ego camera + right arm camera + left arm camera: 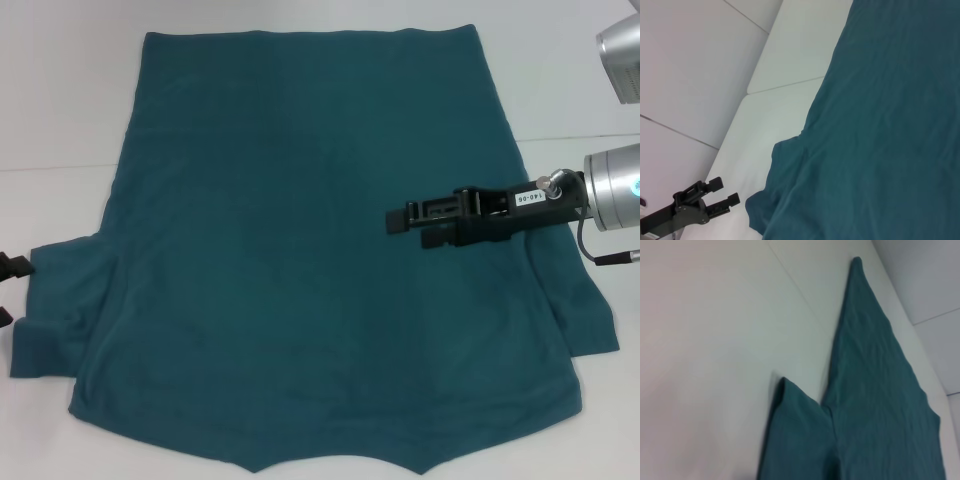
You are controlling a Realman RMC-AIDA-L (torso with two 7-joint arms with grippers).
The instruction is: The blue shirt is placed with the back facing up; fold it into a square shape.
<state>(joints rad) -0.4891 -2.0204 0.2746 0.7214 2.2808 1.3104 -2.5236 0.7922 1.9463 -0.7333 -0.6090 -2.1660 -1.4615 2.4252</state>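
Blue shirt [300,260]: spread flat on the white surface [60,110], plain side up, hem at the far edge, collar notch at the near edge; it covers most of the head view.
Sleeves: the left one is rumpled, with its edge curled; the right one lies flat under the right arm.
Right gripper [405,225]: hovers over the shirt's right half, pointing toward the middle, jaws fully open with nothing between them.
Left gripper [10,290]: at the left border of the head view, just beside the left sleeve's edge; jaws spread apart and empty, as the right wrist view shows.
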